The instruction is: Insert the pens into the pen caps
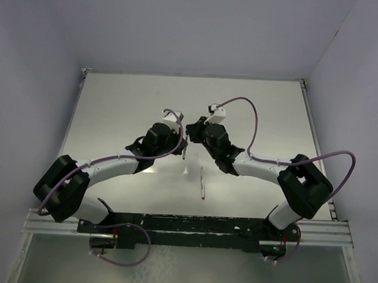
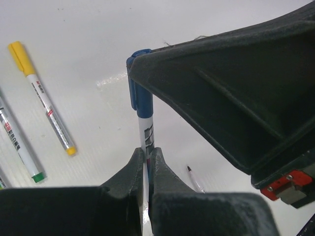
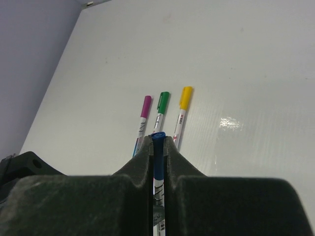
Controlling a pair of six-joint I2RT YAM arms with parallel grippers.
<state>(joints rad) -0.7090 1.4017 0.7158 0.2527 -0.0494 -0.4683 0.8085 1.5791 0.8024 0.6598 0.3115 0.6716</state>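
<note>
My left gripper is shut on the silvery barrel of the blue pen. My right gripper is shut on the blue cap, which sits on the pen's end and also shows in the left wrist view. The two grippers meet above the table's middle. Purple, green and yellow pens lie capped side by side on the table. An uncapped pen with a red tip lies alone nearer the arm bases. The red cap is not in view.
The white table is walled at the back and on both sides. A black rail with the arm bases runs along the near edge. The yellow-capped pen and a green-ended pen lie left of the left gripper.
</note>
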